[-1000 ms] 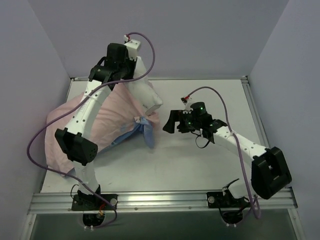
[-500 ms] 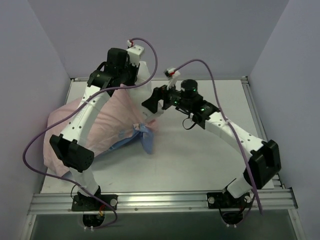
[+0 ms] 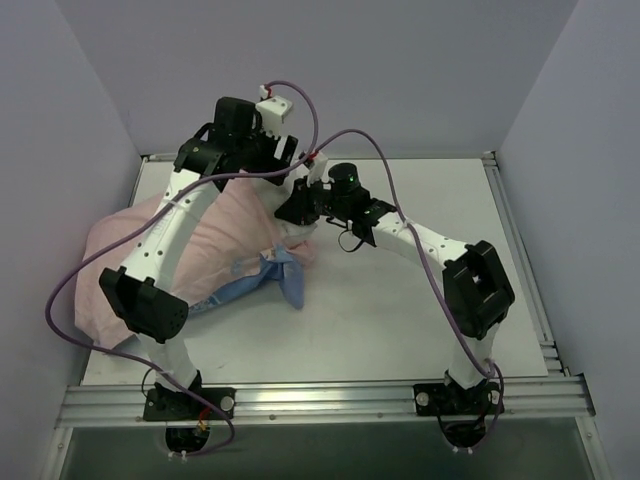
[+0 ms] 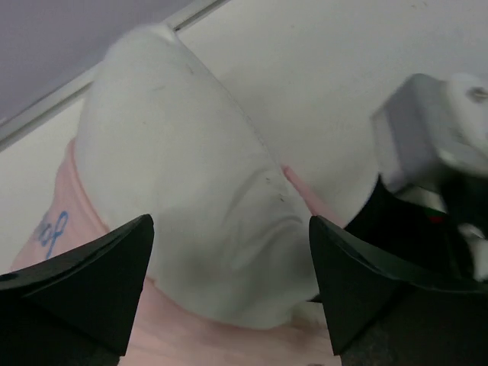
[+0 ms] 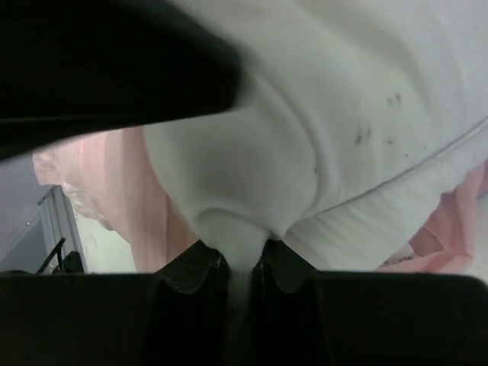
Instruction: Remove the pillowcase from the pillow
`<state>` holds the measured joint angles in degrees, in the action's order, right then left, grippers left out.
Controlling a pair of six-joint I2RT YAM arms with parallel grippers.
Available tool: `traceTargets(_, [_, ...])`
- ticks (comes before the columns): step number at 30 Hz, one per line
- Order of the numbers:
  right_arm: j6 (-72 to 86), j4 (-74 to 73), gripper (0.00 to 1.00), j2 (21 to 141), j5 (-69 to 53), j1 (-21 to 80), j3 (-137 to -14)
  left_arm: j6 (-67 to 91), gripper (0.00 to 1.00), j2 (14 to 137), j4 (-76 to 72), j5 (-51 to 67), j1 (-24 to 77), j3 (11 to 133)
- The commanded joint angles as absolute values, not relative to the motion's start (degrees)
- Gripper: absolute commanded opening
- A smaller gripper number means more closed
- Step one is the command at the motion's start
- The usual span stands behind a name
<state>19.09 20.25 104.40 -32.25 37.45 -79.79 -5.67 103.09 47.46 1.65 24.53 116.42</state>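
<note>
Overhead, left gripper [image 4: 230,229] gapes above pillow [image 4: 175,168]; right gripper [image 5: 242,263], reaching across, pinches it.

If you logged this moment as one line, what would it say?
left gripper: open over pillow | right gripper: shut on pillow's bare white end | pillowcase: pink side showing, partly off

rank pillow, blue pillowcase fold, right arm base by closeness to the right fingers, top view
1. Pillow: pinched in the right fingers.
2. Blue pillowcase fold: just toward the near edge.
3. Right arm base: at the near edge, right.
</note>
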Motion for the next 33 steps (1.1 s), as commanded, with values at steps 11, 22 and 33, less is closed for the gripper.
traceTargets(11, [43.8, 40.5, 0.00, 105.2, -34.5, 35.2, -74.3, -21.0, 0.94, 75.3, 71.5, 6.8, 16.3, 93.7])
traceTargets(22, [52.9, 42.8, 0.00, 107.7, -28.3, 37.9, -75.4, -19.2, 1.00, 73.4, 48.1, 1.2, 31.8, 77.4])
traceTargets(33, [50.5, 37.8, 0.00, 106.0, -27.4, 36.1, -76.4, -18.4, 0.02, 82.4, 37.8, -11.2, 33.2, 73.5])
